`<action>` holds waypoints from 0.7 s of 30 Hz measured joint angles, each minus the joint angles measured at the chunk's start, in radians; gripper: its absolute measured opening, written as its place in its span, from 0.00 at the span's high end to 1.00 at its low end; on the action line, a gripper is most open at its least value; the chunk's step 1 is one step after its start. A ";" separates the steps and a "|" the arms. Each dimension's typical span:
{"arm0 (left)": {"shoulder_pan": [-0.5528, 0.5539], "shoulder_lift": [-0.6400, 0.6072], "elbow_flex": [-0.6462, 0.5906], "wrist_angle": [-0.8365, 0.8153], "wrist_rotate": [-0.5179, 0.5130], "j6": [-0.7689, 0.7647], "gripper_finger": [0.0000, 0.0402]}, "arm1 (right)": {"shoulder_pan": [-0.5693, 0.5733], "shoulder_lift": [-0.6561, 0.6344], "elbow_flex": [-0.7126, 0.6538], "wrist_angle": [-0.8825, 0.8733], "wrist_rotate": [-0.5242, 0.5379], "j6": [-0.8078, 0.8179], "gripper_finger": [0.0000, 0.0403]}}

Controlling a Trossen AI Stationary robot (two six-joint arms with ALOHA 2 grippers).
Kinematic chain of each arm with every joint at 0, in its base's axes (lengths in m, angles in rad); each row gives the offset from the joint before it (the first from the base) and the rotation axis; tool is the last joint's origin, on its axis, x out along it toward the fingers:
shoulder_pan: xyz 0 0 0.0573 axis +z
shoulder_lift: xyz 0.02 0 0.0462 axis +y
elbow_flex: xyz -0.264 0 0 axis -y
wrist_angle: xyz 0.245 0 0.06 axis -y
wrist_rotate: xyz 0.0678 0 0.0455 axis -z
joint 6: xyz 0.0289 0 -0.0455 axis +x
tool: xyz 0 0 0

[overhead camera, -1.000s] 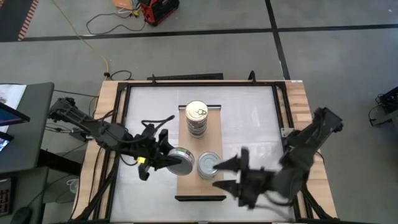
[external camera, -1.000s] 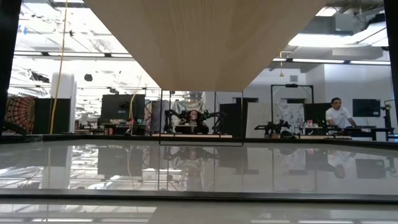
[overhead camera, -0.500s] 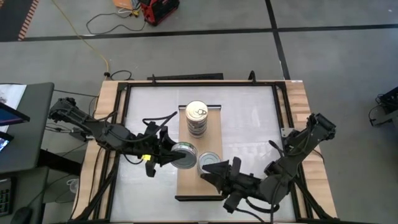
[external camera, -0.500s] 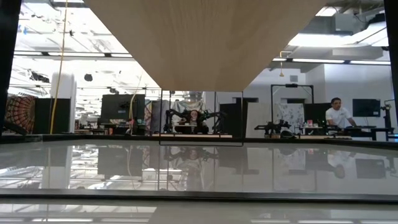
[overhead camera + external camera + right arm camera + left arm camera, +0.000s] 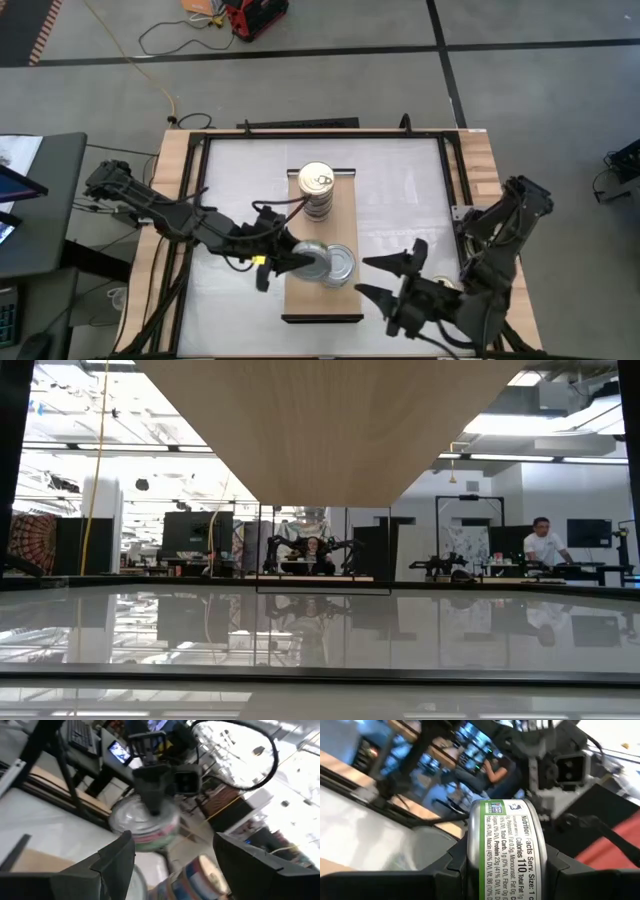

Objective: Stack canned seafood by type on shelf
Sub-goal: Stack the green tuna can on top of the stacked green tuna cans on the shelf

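On the shelf (image 5: pixel 300 290), left tool (image 5: pixel 285 260) clamped on a tin (image 5: pixel 311 262) should centre over the silver tin (image 5: pixel 340 264); right tool (image 5: pixel 385 278) apart.

Shelf (image 5: pixel 300 292) lies mid-table. Tall can stack (image 5: pixel 318 190) sits at its far end. Near its front end, left gripper (image 5: pixel 283 258) holds a can (image 5: pixel 310 261) over the low stack (image 5: pixel 340 266); right gripper (image 5: pixel 385 277) is off the shelf's right edge.
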 joint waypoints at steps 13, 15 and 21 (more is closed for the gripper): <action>0.031 0.137 0.211 -0.127 -0.060 0.080 0.69 | 0.005 -0.034 0.000 -0.325 -0.030 0.351 0.25; 0.030 0.185 0.283 -0.214 -0.056 0.094 0.69 | 0.007 -0.053 -0.001 -0.378 -0.030 0.417 0.25; 0.029 0.276 0.463 -0.423 -0.055 0.051 0.69 | 0.047 -0.129 -0.001 -0.565 -0.049 0.651 0.25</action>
